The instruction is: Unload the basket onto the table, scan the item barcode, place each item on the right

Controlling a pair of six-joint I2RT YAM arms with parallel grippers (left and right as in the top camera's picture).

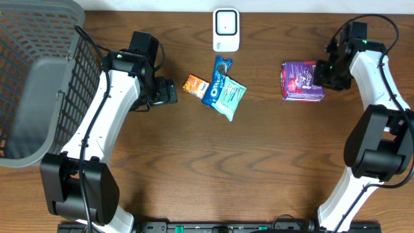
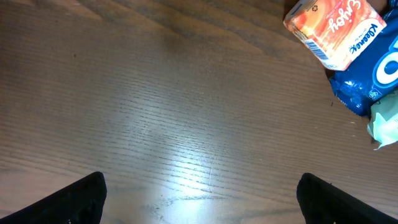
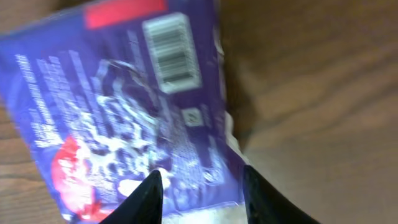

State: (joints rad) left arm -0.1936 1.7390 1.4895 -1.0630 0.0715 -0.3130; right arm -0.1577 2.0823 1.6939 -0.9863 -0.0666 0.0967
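A purple packet (image 1: pixel 301 81) lies on the table at the right, below and to the right of the white scanner (image 1: pixel 226 29) at the back edge. My right gripper (image 1: pixel 328 72) is at the packet's right end. In the right wrist view its fingers stand parted over the blurred purple packet (image 3: pixel 124 112), whose white barcode (image 3: pixel 171 53) faces up; the right gripper (image 3: pixel 200 180) is open. My left gripper (image 1: pixel 169 91) rests low over bare wood left of the orange packet (image 1: pixel 195 85); in its wrist view the left gripper (image 2: pixel 200 186) is wide open with nothing between its fingers.
A blue Oreo packet (image 1: pixel 217 80) and a teal packet (image 1: pixel 229 97) lie mid-table beside the orange one (image 2: pixel 334 28). A grey mesh basket (image 1: pixel 39 77) fills the left side, close to my left arm.
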